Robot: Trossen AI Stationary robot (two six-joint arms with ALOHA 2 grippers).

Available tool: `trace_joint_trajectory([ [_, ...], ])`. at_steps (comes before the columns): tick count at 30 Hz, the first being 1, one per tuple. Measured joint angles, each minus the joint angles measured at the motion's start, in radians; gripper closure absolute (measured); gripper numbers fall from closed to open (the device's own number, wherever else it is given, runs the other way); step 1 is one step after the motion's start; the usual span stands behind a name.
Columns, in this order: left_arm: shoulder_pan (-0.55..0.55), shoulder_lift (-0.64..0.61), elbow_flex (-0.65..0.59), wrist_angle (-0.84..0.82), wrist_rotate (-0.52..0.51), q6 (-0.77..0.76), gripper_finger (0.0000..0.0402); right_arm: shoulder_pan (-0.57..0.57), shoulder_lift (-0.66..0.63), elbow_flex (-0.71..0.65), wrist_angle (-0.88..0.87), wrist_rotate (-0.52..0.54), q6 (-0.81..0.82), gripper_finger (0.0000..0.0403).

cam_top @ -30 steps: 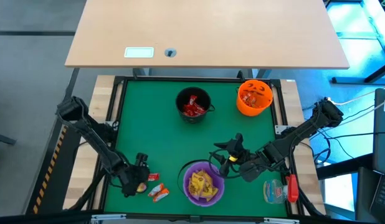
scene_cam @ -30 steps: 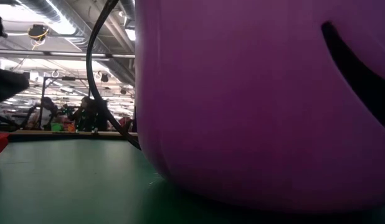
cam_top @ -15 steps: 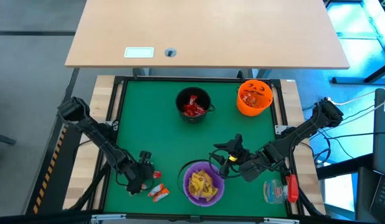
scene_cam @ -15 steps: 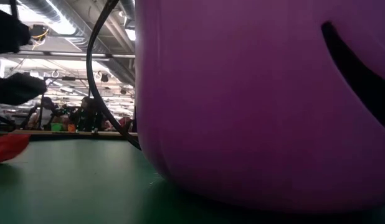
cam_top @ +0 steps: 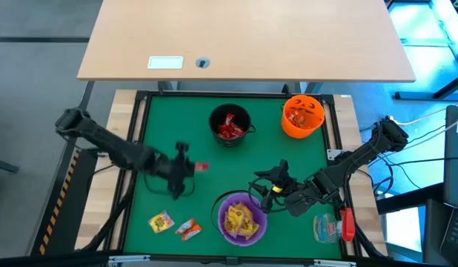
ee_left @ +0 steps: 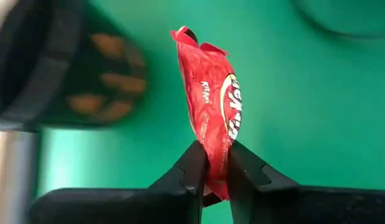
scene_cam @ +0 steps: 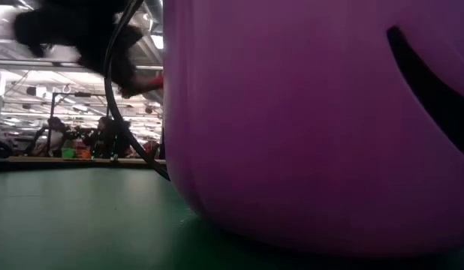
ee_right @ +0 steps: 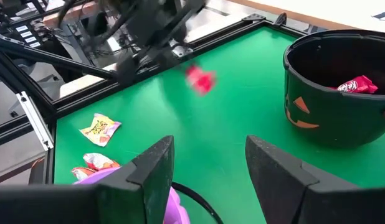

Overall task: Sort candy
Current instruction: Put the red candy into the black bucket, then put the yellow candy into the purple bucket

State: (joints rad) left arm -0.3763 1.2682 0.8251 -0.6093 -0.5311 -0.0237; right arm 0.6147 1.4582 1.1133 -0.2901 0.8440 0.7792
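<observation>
My overhead camera looked straight down on the mat (cam_top: 214,159). The low one sat against the purple bowl (scene_cam: 314,120). Both wrist cameras shared the red candy (ee_left: 214,109) beside the black bowl (ee_right: 339,87).

Purple bowl (scene_cam: 314,120) fills view; green table (scene_cam: 82,217) below.

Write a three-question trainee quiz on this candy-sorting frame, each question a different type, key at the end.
1. True or false: the left gripper is shut on a red KitKat candy.
2. How many loose candies lie on the green mat left of the purple bowl?
3. Which bowl holds yellow candies: A black bowl, B orange bowl, C purple bowl?
Key: 1 true; 2 two; 3 C.
</observation>
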Motion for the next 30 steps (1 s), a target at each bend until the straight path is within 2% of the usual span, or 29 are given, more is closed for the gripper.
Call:
trace_joint_trajectory([
  [4, 0.204, -0.054, 0.023, 0.096, -0.008, 0.273, 0.0366, 0.000, 0.000, 0.000, 0.000, 0.002, 0.000, 0.0205],
  [6, 0.311, -0.065, 0.028, 0.206, 0.046, 0.395, 0.0365, 0.000, 0.000, 0.000, 0.000, 0.005, -0.001, 0.0205],
  [8, 0.416, -0.062, 0.028, 0.323, 0.150, 0.480, 0.0365, 0.000, 0.000, 0.000, 0.000, 0.016, -0.002, 0.0205],
  [11, 0.553, -0.029, 0.029, 0.483, 0.319, 0.529, 0.0364, 0.000, 0.000, 0.000, -0.003, 0.021, -0.002, 0.0205],
  [15, 0.670, 0.029, 0.033, 0.539, 0.481, 0.466, 0.0358, 0.000, 0.000, 0.000, -0.007, 0.020, -0.002, 0.0205],
  [17, 0.704, 0.066, 0.038, 0.522, 0.537, 0.445, 0.0343, 0.000, 0.000, 0.000, -0.007, 0.020, -0.002, 0.0205],
  [22, 0.719, 0.116, 0.042, 0.534, 0.551, 0.444, 0.0276, 0.000, 0.000, 0.000, -0.009, 0.021, -0.002, 0.0205],
  [30, 0.678, 0.046, 0.043, 0.496, 0.534, 0.412, 0.0174, 0.000, 0.000, 0.000, -0.026, 0.021, -0.003, 0.0205],
])
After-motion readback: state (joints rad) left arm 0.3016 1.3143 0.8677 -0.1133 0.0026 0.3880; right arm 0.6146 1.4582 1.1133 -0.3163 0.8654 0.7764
